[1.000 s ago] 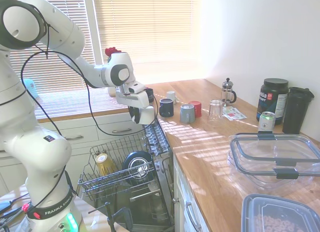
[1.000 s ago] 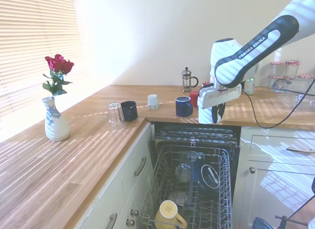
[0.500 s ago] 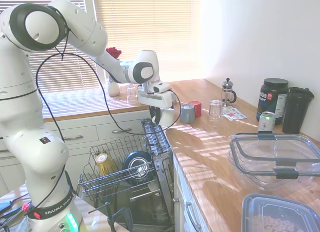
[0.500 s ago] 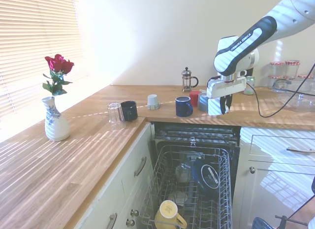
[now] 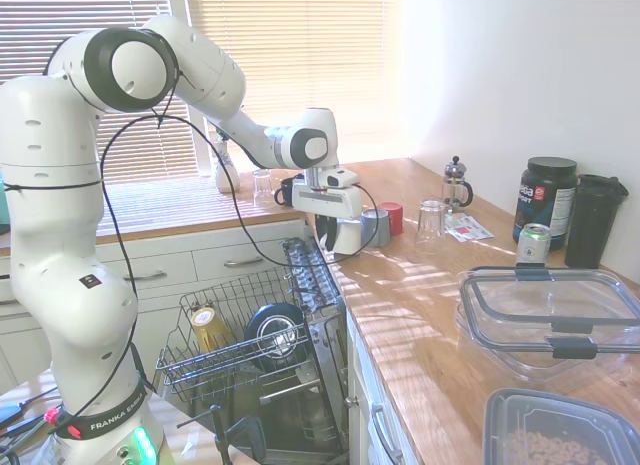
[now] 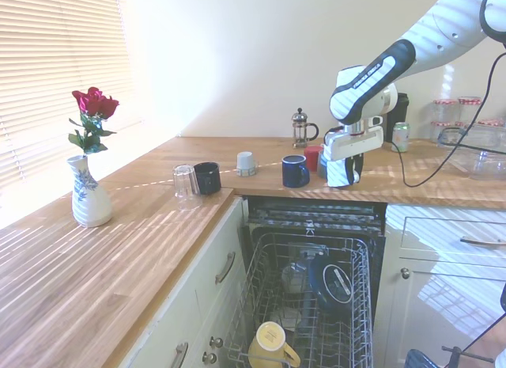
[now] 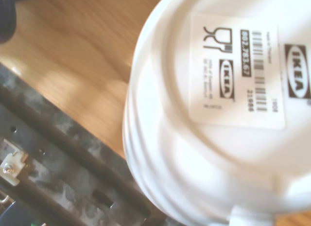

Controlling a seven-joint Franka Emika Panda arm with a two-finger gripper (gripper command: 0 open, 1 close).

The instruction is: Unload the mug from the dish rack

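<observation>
The white mug [image 5: 350, 237] hangs bottom-up in my gripper [image 5: 336, 231], which is shut on it. It is low over the wooden counter, just past the edge above the open dishwasher, next to a grey-blue mug [image 5: 376, 226]. From the other side, the mug [image 6: 337, 172] and gripper [image 6: 345, 165] stand right of a navy mug [image 6: 295, 171]. The wrist view is filled by the mug's base [image 7: 228, 90] with its printed label. The dish rack [image 5: 172, 362], a grey wire basket, is pulled out below the counter [image 6: 254, 285].
The rack holds a yellow mug [image 6: 269, 343] and a dark bowl [image 5: 274, 330]. On the counter stand a red mug [image 5: 391, 217], a glass [image 5: 430, 221], a French press [image 5: 456, 183], a small white cup [image 6: 246, 163] and clear plastic containers [image 5: 550, 315].
The arm has swung from above the rack over to the counter, carrying the white mug, and has come down beside the grey-blue mug.
</observation>
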